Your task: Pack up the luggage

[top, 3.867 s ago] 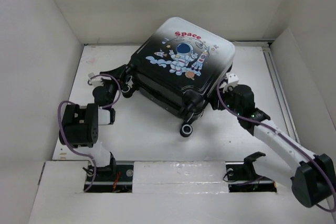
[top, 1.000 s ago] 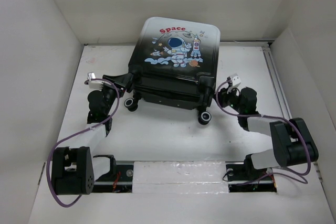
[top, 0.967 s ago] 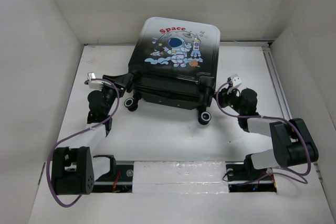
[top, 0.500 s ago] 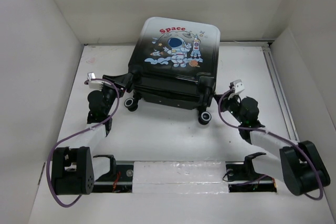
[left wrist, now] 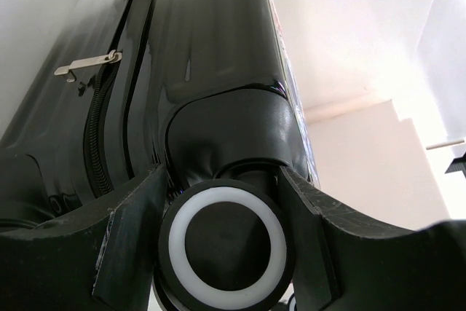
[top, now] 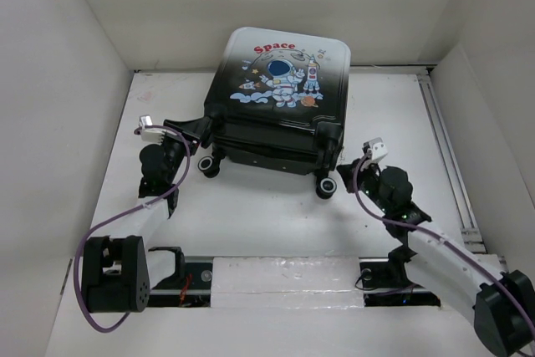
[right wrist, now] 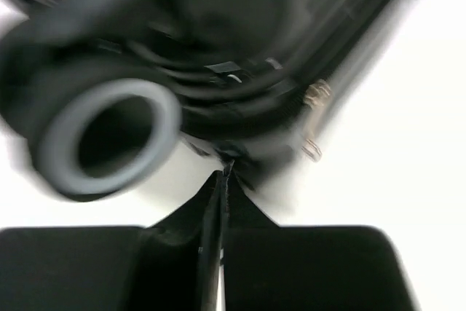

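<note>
Back-centre of table (top: 251,223): luggage (top: 280,98) lies flat, astronaut print up, shells together, wheel end facing the near edge.
Left gripper (left wrist: 220,183): fingers straddle the left caster (left wrist: 226,245), one on each side. Both look pressed against it, so it reads as a pinch on the wheel.
Right gripper (right wrist: 220,187): fingers pressed together, nothing between them. Tips are near the right caster (right wrist: 109,136); can't tell if they touch it.
Risk 1: a caster is round and swivels, so left's hold could roll or twist out on a tug. The case would then skid or yaw instead of following.
Risk 2: right's closed tips point at the seam beside the wheel. A push there could snag the zip pull (right wrist: 314,96) or shove the case into the back wall (top: 251,6).
Risk 3: only one arm has a hold, so a lift would likely tip it.
Top view only: whole case pose, with one arm at each near corner. Finger contact is hidden.
Left wrist only: wheel between the fingers, plus a metal zip tab (left wrist: 87,65) on the side seam. Can't tell if the zip is fully run.
Right wrist only: empty jaws. Frame is blurred, so seam detail is unsure.
</note>
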